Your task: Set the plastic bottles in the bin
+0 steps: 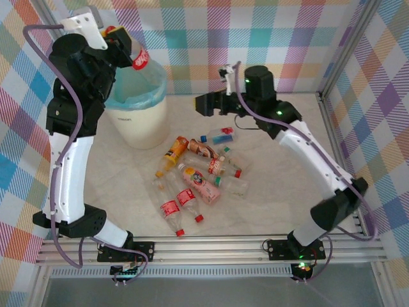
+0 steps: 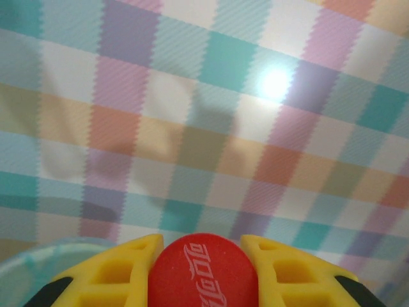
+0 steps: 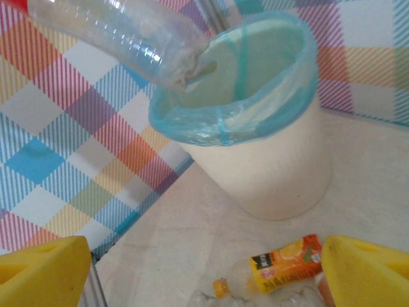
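Observation:
My left gripper (image 1: 123,46) is raised above the bin (image 1: 137,125) and shut on a plastic bottle (image 1: 139,59) with a red label. In the left wrist view its yellow fingers (image 2: 108,272) clamp the bottle's red cap (image 2: 203,275). The clear body of that bottle (image 3: 121,38) hangs tilted over the bin's blue-green liner rim (image 3: 223,118). My right gripper (image 1: 202,105) hovers open right of the bin, nothing between its yellow fingers (image 3: 41,272). Several plastic bottles (image 1: 199,184) lie in a pile on the table, an orange-labelled one (image 3: 284,268) nearest the bin.
Checked walls close in the table at the back and on both sides. A metal rail (image 1: 211,246) runs along the near edge by the arm bases. Bare tabletop (image 1: 281,166) lies right of the bottle pile.

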`<state>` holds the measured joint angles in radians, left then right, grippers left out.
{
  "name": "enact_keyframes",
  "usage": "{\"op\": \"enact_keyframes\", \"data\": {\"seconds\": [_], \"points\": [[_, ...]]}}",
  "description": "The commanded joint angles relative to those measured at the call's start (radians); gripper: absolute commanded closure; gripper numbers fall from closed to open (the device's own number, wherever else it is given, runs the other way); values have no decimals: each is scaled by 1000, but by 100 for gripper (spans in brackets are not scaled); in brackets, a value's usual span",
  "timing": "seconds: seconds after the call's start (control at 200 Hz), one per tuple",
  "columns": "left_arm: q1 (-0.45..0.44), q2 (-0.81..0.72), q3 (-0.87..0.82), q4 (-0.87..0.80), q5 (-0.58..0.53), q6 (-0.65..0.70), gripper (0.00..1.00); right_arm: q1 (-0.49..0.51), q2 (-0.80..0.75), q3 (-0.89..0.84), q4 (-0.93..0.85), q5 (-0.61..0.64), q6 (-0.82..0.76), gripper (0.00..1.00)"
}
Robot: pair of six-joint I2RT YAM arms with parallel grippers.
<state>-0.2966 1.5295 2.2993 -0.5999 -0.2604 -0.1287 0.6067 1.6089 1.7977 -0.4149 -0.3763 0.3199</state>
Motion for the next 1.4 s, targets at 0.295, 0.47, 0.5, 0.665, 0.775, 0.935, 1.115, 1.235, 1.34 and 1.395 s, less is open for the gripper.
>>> {"op": "enact_keyframes", "data": {"seconds": [0.295, 0.47, 0.5, 0.665, 0.775, 0.935, 1.115, 1.235, 1.34, 1.395], "points": [[243, 217, 169, 42, -3, -49, 100, 176, 321, 299, -129, -32, -53, 9], [272, 341, 164, 3, 73, -63, 100, 204, 398, 350, -187, -26, -34, 9], [271, 364, 166, 1, 91, -63, 100, 208, 403, 346, -193, -34, -29, 9], [272, 462, 173, -7, 211, -66, 100, 225, 390, 268, -202, -19, -35, 9], [272, 511, 172, -36, 247, -60, 100, 225, 386, 218, -189, -16, -19, 8], [272, 576, 180, -125, 214, -45, 100, 226, 400, 220, -224, -15, -10, 8], [271, 617, 187, -227, 191, -31, 100, 230, 378, 178, -230, 0, -3, 8], [271, 628, 186, -251, 193, -31, 97, 232, 357, 138, -225, 10, 2, 8], [271, 617, 187, -247, 193, -26, 78, 232, 324, 101, -226, 13, 3, 8], [273, 610, 187, -244, 187, -26, 71, 232, 302, 74, -216, 16, 8, 8]]}}
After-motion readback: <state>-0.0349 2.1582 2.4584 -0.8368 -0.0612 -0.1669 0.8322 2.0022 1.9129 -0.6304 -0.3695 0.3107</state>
